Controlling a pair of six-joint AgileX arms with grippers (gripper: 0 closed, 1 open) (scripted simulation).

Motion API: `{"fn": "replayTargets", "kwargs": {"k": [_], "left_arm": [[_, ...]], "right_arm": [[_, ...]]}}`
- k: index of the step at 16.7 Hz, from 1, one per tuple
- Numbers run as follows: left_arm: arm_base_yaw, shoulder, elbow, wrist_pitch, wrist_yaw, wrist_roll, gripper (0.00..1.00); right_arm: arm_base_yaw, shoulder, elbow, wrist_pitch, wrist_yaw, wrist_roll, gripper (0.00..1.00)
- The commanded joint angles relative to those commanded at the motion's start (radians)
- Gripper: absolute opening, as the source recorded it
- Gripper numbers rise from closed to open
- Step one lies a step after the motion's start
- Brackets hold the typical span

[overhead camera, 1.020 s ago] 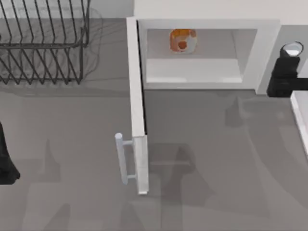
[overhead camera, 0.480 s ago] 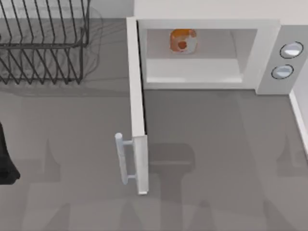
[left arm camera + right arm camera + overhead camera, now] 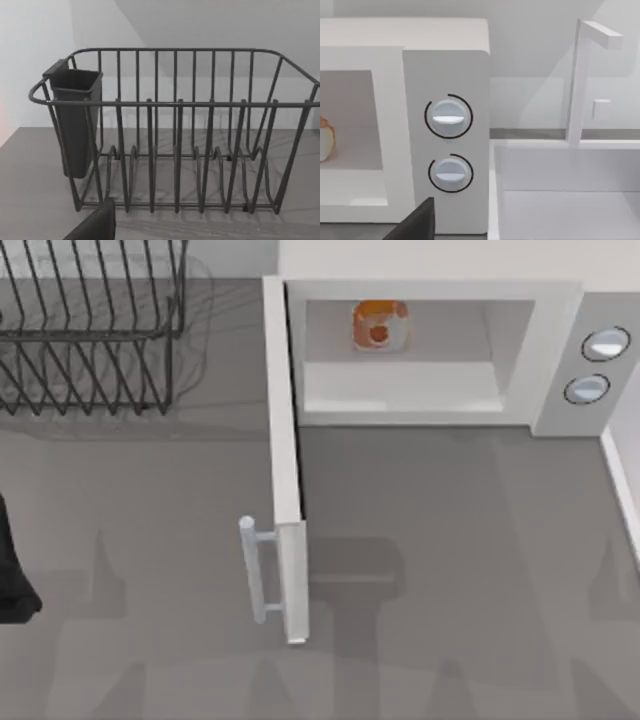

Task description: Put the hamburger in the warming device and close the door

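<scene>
White and boxy, the warming device [image 3: 430, 350] stands at the far side of the grey surface [image 3: 450, 570], right of centre in the top view. The hamburger [image 3: 379, 324] sits inside the pale cavity, toward its back and a little left of the cavity's middle; the right wrist view catches its edge [image 3: 325, 139] just inside the opening. Two round silvery knobs [image 3: 606, 343] are stacked on the control panel at the device's right end — they face the right wrist camera [image 3: 448, 116] squarely.

Its door [image 3: 285, 460] is swung wide open, standing edge-on and reaching from the device's left corner out toward the near side of the surface. Its light grey bar handle [image 3: 252, 568] sticks out to the left near the free end.

Over at the far left is a black wire dish rack [image 3: 90, 325]; the left wrist view shows it head-on [image 3: 175, 130], with a dark cup [image 3: 75, 120] hung at one end.

My left arm [image 3: 12, 570] is parked at the left edge of the top view; whether the left tool or the right tool is open or closed, I cannot tell.
</scene>
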Motion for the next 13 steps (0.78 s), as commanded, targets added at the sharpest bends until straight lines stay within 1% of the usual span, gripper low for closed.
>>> {"fn": "replayTargets", "kwargs": {"k": [1,13], "left_arm": [[0.000,0.000,0.000,0.000,0.000,0.000,1.00],[0.000,0.000,0.000,0.000,0.000,0.000,0.10]], "right_arm": [[0.000,0.000,0.000,0.000,0.000,0.000,1.00],[0.000,0.000,0.000,0.000,0.000,0.000,1.00]]}}
